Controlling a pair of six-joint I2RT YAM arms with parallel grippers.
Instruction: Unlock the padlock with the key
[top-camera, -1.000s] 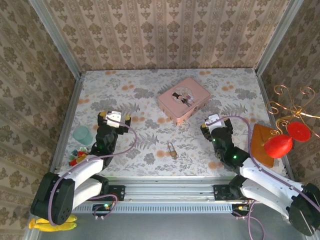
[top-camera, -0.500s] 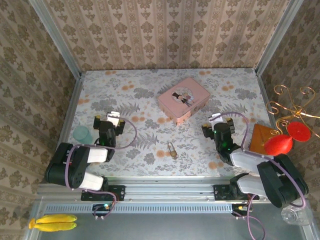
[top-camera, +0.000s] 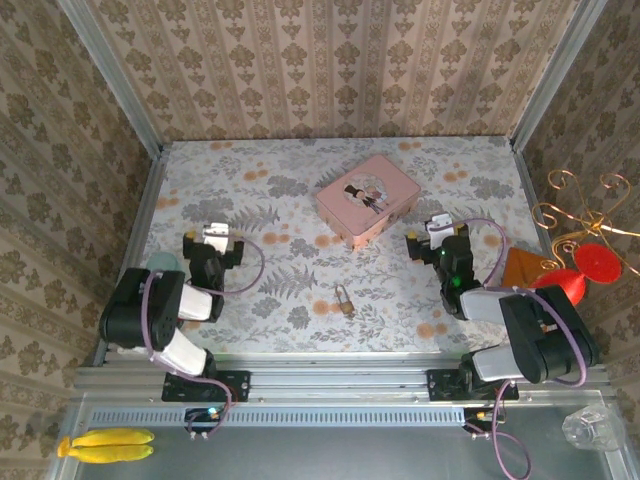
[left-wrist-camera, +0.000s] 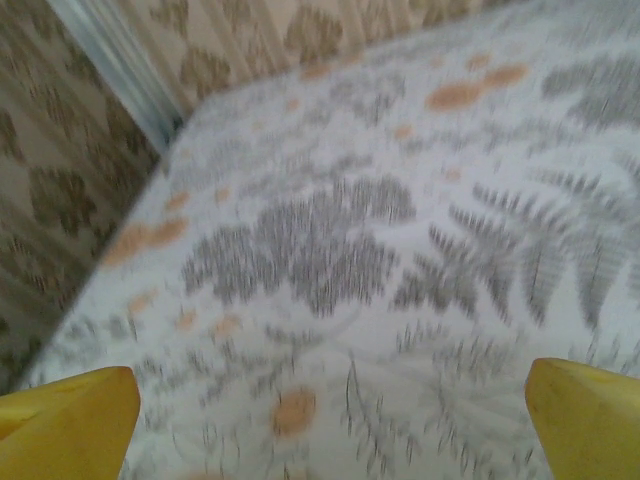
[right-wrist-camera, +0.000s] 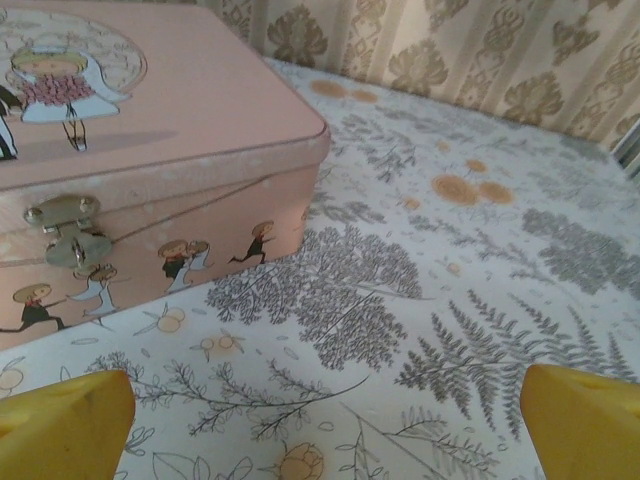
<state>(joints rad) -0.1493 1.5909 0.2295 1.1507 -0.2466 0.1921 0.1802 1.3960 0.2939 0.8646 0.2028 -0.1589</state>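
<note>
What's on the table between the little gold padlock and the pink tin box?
Nothing, just bare flowery tablecloth between the small brass padlock and the pink rectangular tin, in the top view.

Padlock (top-camera: 343, 299) unobstructed; pink tin (top-camera: 367, 198) well behind.

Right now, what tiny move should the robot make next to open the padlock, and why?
Probably swing the right tool toward the padlock. It lies untouched on the table, apart from both tools. The right tool and left tool are open and empty; the right looks slightly closer but faces the tin. I can't make out the key.
</note>
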